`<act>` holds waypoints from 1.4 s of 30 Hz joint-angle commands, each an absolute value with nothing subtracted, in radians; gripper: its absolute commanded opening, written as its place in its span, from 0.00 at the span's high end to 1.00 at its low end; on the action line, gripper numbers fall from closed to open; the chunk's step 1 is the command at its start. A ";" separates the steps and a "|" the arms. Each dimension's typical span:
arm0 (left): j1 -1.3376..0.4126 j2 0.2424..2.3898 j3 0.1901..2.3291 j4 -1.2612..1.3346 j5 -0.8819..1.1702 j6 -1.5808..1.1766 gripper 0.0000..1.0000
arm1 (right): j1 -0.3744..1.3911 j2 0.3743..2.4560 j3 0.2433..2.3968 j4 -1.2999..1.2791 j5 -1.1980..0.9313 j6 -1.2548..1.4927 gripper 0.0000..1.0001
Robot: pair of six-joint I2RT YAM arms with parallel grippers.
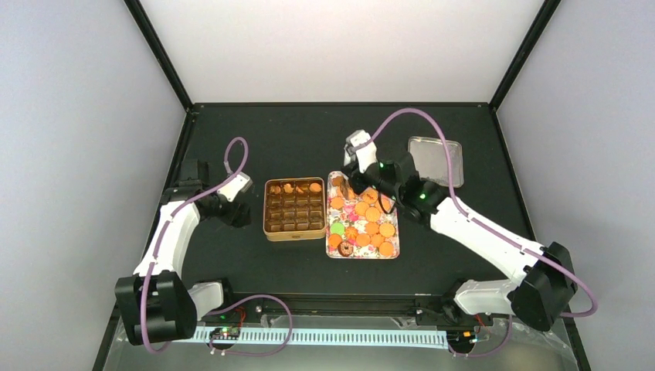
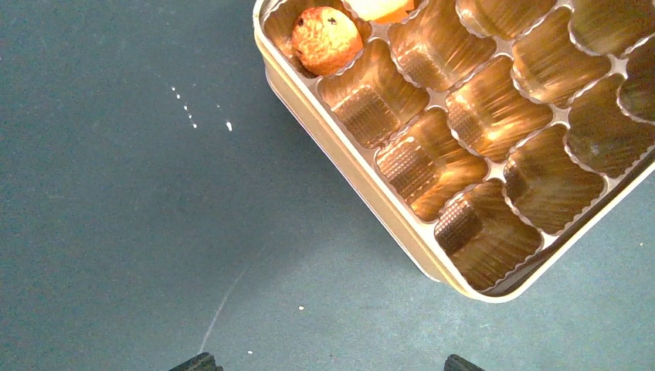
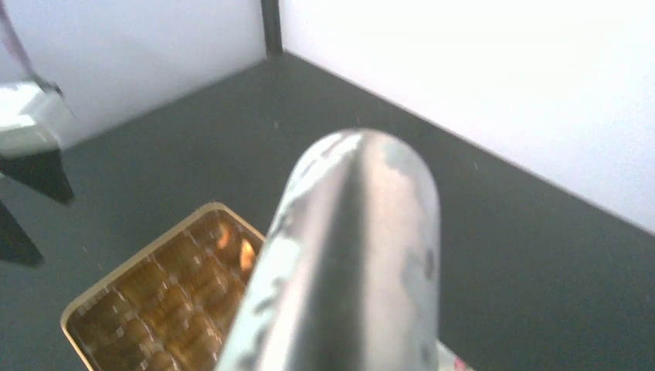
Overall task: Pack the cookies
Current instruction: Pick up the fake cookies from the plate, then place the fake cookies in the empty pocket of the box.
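**Progress.** Packing is judged to be at an early stage. A square tin [image 1: 294, 209] lined with a shiny gold moulded tray of cups is found at the middle of the table [image 1: 255, 139]. Only cups in the row toward the far edge are seen to be filled. In the left wrist view a speckled cookie [image 2: 326, 39] is seated in the corner cup and an orange one [image 2: 378, 8] in the cup next to it. The cups of the other rows are seen to be empty.

**Stock.** The bulk of the cookies [image 1: 371, 220] is laid out on a patterned tray [image 1: 397, 232], just beside the tin on the side toward the right edge. A green one [image 1: 337, 229] and a brown ring [image 1: 345, 249] are noted toward the tray's near end.

**Arms.** The left end effector [image 2: 330, 363] is held wide apart with nothing between its fingers, over bare table beside the tin, toward the left edge. The right end effector [image 1: 349, 176] is positioned over the far end of the tray. Whether it is wide, narrow or holding a cookie cannot be told, because its wrist view is filled by a blurred silver-grey shape [image 3: 355, 247] that cannot be identified.

**Other items.** A plain metal lid [image 1: 436, 160] is set near the far right corner, well apart from the tin.

**Outstanding.** Nearly all the cookies are judged to be left to transfer into the empty cups.
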State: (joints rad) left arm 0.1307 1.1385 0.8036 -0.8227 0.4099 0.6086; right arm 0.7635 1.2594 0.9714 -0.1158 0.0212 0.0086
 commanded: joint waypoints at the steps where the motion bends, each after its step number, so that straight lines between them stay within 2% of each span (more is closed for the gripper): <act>1: 0.181 1.129 0.842 -0.855 0.493 0.603 0.23 | 0.795 1.317 1.117 -0.078 -0.045 -0.002 0.99; 9: 0.349 1.141 0.868 -0.905 0.609 0.640 0.18 | 0.935 1.682 1.478 -0.096 -0.087 -0.027 0.98; 14: 0.423 1.193 0.878 -0.936 0.596 0.665 0.16 | 0.951 1.920 1.730 -0.156 -0.130 -0.024 0.98; 18: 0.453 1.209 0.875 -0.935 0.601 0.672 0.16 | 0.950 2.027 1.825 -0.159 -0.147 -0.020 0.97; 25: 0.456 1.192 0.844 -0.899 0.580 0.665 0.12 | 0.951 2.092 1.861 -0.145 -0.167 -0.001 0.97; 30: 0.456 1.177 0.823 -0.872 0.557 0.664 0.09 | 0.951 2.078 1.816 -0.131 -0.177 0.011 0.97; 33: 0.456 1.172 0.815 -0.853 0.551 0.655 0.03 | 0.950 2.055 1.771 -0.110 -0.181 0.018 0.96; 35: 0.456 1.172 0.815 -0.849 0.551 0.650 0.01 | 0.951 2.047 1.757 -0.106 -0.182 0.019 0.93; 39: 0.456 1.168 0.813 -0.842 0.544 0.636 0.01 | 0.951 2.039 1.749 -0.107 -0.186 0.026 0.79; 42: 0.456 1.166 0.810 -0.836 0.537 0.631 0.01 | 0.951 2.029 1.749 -0.106 -0.186 0.029 0.75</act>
State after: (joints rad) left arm 0.4503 1.1904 0.8146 -0.8627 0.5434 0.6411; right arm 0.9524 2.0735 1.7576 -0.1276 -0.1669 0.0109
